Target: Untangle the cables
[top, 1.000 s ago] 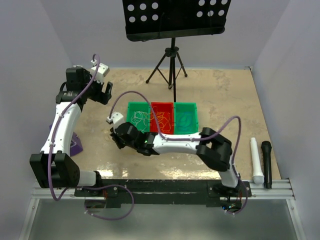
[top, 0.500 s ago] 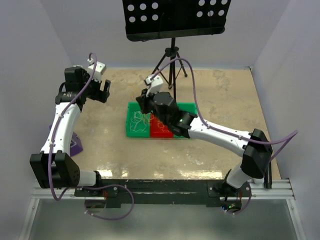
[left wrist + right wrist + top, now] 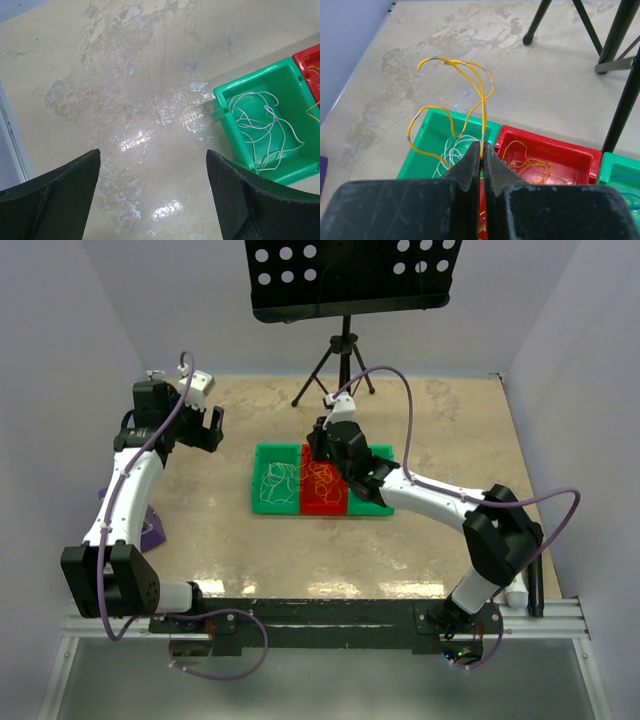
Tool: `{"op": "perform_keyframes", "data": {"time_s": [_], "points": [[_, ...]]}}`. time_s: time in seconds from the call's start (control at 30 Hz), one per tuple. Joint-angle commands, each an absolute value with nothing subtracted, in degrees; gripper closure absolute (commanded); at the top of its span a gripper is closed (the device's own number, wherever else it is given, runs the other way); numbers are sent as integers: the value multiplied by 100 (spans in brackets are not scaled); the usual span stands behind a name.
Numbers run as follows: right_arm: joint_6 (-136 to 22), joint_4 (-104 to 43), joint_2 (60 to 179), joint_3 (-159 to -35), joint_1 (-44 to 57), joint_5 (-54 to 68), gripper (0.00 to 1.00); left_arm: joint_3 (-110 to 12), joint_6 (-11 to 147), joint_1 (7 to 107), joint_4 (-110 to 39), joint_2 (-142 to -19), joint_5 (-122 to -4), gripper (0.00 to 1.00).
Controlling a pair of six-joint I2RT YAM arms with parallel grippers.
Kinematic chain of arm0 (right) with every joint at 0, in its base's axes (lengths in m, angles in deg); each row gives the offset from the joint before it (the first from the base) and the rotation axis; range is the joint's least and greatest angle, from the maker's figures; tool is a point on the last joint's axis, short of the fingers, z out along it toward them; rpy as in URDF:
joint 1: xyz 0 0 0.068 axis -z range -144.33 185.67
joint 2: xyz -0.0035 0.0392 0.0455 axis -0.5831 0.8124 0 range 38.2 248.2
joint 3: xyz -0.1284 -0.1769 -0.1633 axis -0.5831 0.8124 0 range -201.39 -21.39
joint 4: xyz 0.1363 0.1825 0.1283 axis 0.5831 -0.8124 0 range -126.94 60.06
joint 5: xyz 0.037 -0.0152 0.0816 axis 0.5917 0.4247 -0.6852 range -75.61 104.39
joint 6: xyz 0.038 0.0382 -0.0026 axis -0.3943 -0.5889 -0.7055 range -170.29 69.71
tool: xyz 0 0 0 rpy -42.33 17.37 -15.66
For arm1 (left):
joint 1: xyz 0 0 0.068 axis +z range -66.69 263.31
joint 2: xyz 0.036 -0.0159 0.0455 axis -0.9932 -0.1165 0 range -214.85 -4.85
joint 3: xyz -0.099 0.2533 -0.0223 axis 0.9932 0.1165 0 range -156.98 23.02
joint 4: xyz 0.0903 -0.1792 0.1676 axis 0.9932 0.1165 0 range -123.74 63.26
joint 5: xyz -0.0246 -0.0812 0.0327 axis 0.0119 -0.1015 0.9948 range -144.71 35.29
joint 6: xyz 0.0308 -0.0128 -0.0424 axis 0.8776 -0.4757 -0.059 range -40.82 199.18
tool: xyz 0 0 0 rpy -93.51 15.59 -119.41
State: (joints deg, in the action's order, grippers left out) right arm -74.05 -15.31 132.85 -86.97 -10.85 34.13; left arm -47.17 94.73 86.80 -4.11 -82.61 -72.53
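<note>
My right gripper (image 3: 481, 147) is shut on a yellow cable (image 3: 480, 95) and holds it above the bins; the cable loops up and to the left. Below it a left green bin (image 3: 432, 127) holds white cables (image 3: 451, 150), and a red bin (image 3: 560, 150) holds more yellow-orange cables (image 3: 530, 162). In the top view the right gripper (image 3: 322, 445) hangs over the red bin (image 3: 324, 502). My left gripper (image 3: 152, 165) is open and empty above bare table, left of the green bin (image 3: 225, 100) with white cables (image 3: 262, 125). It shows at the upper left in the top view (image 3: 208, 425).
A third green bin (image 3: 372, 502) sits right of the red one. A black music stand tripod (image 3: 343, 370) stands behind the bins. A white tube (image 3: 514, 560) and a black microphone (image 3: 533, 545) lie at the table's right edge. A purple object (image 3: 152, 530) sits by the left arm.
My right arm has swung from the table left of the bins to above them, moving right over the red bin, and it now grips a yellow cable. The left arm has barely moved.
</note>
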Motion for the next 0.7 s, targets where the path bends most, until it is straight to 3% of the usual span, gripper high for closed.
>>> {"op": "perform_keyframes", "data": {"time_s": [0.0,0.67], "points": [[-7752,-1385,13408,-8573,-1109,3521,100,-4632,9359,8727,-570,-8044,-7431,9],[-8421,-2352,13680,-8008,-1135,3627,100,-4360,9262,8727,-816,-7965,-7449,8]]}}
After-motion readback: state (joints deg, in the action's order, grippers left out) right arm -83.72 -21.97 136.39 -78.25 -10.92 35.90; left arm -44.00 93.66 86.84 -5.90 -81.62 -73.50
